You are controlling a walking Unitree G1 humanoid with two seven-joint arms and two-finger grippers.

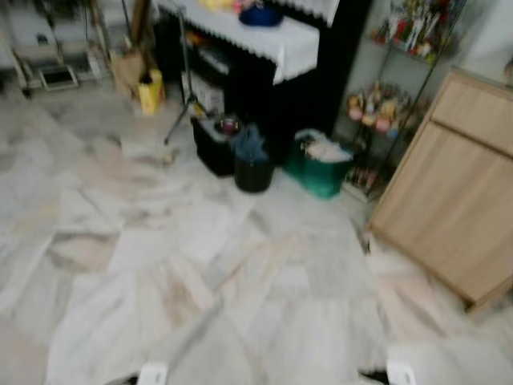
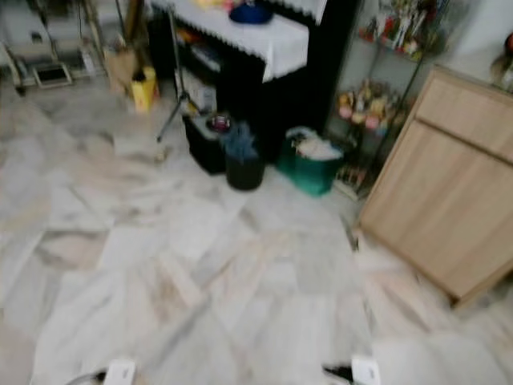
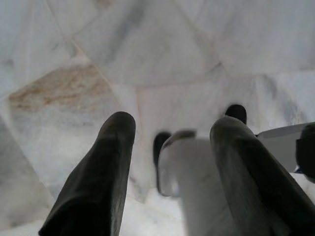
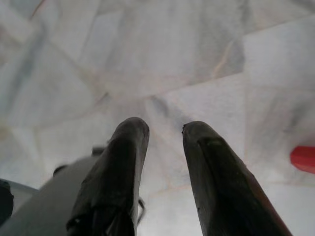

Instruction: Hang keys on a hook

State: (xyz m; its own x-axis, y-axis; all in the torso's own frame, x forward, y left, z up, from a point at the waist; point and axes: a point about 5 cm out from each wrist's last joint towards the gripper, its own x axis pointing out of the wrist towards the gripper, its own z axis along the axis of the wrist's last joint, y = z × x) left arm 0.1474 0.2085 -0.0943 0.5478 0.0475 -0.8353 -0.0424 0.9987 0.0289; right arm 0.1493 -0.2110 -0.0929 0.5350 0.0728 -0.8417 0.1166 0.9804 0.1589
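A: Two end effectors hang over the marble floor [image 1: 200,273]?
B: Yes. The left end effector [image 3: 172,132] has its fingers parted with nothing between them; the right end effector [image 4: 165,130] likewise, slightly narrower.
A: What's near the wooden cabinet [image 1: 457,200]?
B: Left of it, the draped bench [image 1: 272,36]; nearer, a green basket [image 1: 321,172], then a black bucket [image 1: 252,172].
A: The keys?
B: Can't tell where they are.

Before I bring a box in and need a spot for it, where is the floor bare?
The marble floor lies bare between the wooden cabinet and the robot. It is crowded by the dark table: black bucket, green basket, yellow container.
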